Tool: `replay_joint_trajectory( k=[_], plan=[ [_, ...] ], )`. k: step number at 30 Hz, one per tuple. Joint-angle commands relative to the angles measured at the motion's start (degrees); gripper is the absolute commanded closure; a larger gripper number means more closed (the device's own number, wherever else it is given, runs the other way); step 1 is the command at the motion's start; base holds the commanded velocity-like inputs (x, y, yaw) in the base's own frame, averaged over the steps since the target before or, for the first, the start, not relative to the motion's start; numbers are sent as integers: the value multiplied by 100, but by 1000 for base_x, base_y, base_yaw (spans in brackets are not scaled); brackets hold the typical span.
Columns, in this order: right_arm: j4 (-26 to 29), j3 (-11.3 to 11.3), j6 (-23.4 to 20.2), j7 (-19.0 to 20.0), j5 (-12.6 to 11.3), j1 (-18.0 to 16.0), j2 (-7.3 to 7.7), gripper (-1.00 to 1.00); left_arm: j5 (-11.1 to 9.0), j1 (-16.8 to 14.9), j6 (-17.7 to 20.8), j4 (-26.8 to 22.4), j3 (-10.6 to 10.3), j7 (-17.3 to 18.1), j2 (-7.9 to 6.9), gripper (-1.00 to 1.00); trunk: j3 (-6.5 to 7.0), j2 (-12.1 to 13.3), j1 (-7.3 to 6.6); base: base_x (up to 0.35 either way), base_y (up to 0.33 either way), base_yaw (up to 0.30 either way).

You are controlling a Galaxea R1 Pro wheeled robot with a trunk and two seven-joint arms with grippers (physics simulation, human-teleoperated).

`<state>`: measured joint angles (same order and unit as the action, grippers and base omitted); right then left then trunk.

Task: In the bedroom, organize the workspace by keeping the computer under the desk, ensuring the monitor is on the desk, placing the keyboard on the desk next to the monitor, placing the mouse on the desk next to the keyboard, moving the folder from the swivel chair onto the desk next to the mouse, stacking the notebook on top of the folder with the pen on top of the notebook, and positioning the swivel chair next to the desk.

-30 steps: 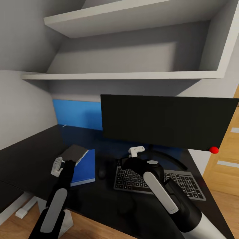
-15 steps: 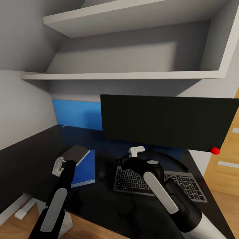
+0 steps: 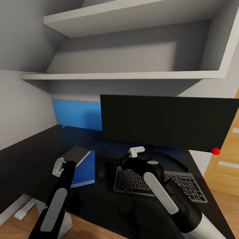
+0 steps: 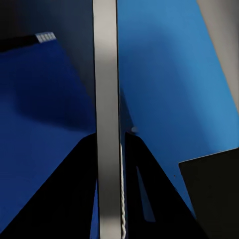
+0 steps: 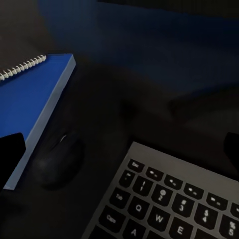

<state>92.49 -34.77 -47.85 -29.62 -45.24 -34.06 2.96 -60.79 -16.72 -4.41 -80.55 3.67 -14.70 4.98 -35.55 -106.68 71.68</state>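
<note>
The notebook (image 3: 75, 154) sits clamped edge-on in my left gripper (image 3: 63, 165) at the lower left of the head frame, tilted over the folder (image 3: 84, 167); in the left wrist view its grey edge (image 4: 106, 119) and spiral wire run straight down between my dark fingers (image 4: 64, 199). The folder lies flat on the black table (image 3: 30, 156), just left of the mouse (image 3: 102, 172). Right of the mouse is the keyboard (image 3: 159, 182), low in the frame, partly behind my right arm. My right gripper (image 3: 136, 151) hovers above the keyboard's far edge, near the centre; I cannot tell how its fingers stand. The monitor (image 3: 166, 121) stands behind, across the middle right, with the blue panel (image 3: 76, 114) to its left and white shelves (image 3: 126, 46) above.
</note>
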Motion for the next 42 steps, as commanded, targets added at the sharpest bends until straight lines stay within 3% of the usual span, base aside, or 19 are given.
replay_joint_trajectory(
  k=[1,15,30,42],
  plan=[
    [6,-11,2,-58,-55,-7,6,-100,-59,-13,-21,21,12,-12,1,100,-6,-3,-1,0,0,0],
    [6,-3,7,-53,-55,-4,12,-100,-311,-94,298,167,181,-116,-6,100,-6,-3,-1,0,0,0],
    [6,-3,-2,-45,-55,-4,12,-100,-323,-107,310,134,186,-297,-7,100,-6,-3,-1,34,0,0],
    [6,-3,-5,-44,-55,-4,12,-100,-327,-299,410,205,189,-461,-14,100,-6,-3,-1,1,0,0]
  ],
)
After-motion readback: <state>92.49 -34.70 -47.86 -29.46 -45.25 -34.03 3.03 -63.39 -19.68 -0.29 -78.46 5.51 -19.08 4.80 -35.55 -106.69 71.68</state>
